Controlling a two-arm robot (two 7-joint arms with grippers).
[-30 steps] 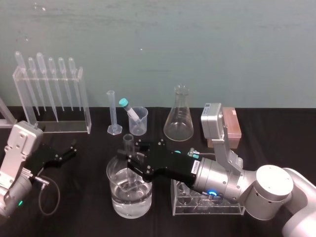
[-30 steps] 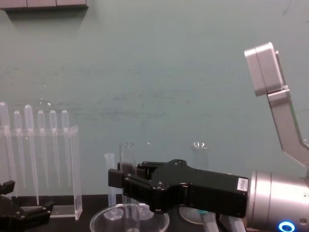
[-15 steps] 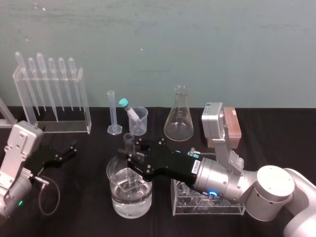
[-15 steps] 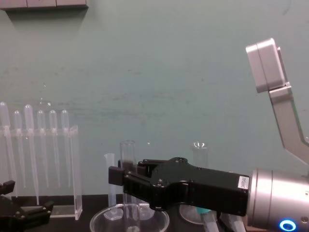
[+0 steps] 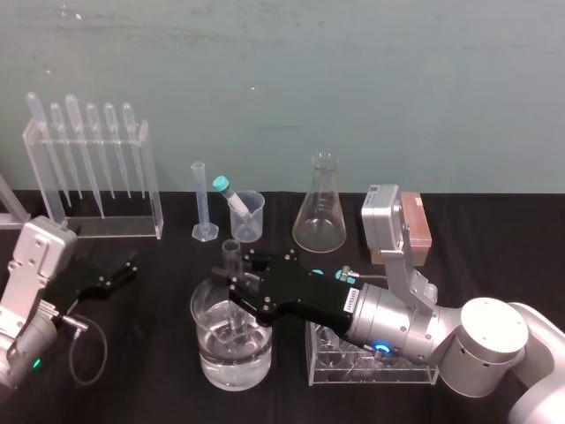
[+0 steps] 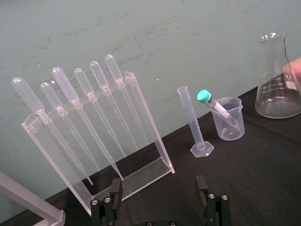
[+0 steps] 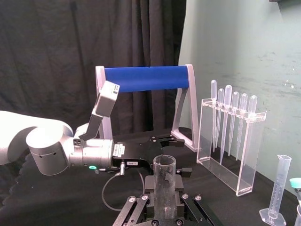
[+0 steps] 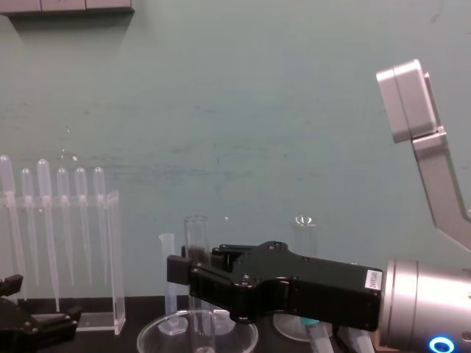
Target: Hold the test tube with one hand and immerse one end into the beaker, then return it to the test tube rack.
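Verticality matters: right tool [image 5: 235, 285], clenched on the test tube [image 5: 229, 253] dipped in the wide water-filled beaker [image 5: 208, 358], should lift it straight, clear of the rim; left tool [image 5: 124, 271] lies released, leftward.

Clear, glossy glass is seen on the test tube [image 5: 229, 254] and conical flask [image 5: 320, 212]; the right gripper [image 5: 237, 284] is done in matt black plastic, and the table [image 5: 159, 309] is covered in matt black too.
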